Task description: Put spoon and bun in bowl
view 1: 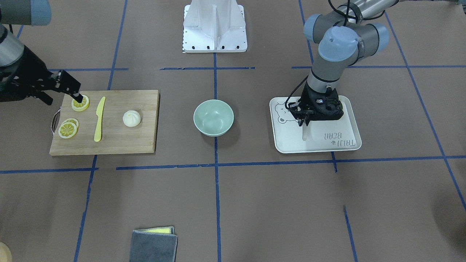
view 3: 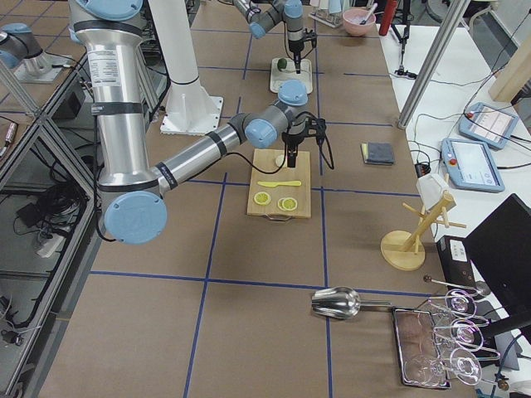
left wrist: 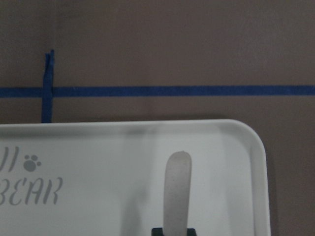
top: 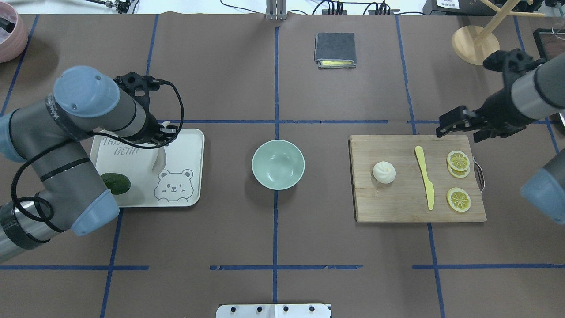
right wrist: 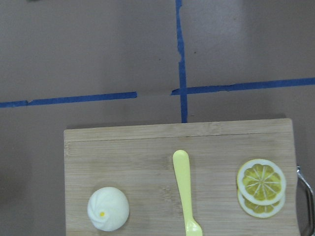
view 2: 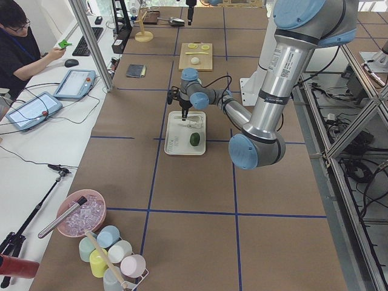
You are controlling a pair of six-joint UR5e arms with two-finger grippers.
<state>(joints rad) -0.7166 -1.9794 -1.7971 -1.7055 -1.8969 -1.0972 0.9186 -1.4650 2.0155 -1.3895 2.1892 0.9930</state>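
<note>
The pale spoon (view 1: 304,134) hangs over the bear-print tray (view 1: 346,142), one end held in my left gripper (view 1: 304,123), which is shut on it. The left wrist view shows the spoon (left wrist: 177,191) sticking out from the fingertips over the tray (left wrist: 98,142). The mint-green bowl (top: 278,164) stands empty at the table's middle. The white bun (top: 384,172) sits on the cutting board (top: 397,207); it also shows in the right wrist view (right wrist: 108,208). My right gripper (top: 459,132) is open and empty above the board's far edge, apart from the bun.
A yellow knife (top: 424,176) and lemon slices (top: 458,198) lie on the board beside the bun. A dark green avocado (top: 115,183) lies on the tray. A folded grey cloth (top: 335,50) and a wooden stand (top: 474,42) are at the far side.
</note>
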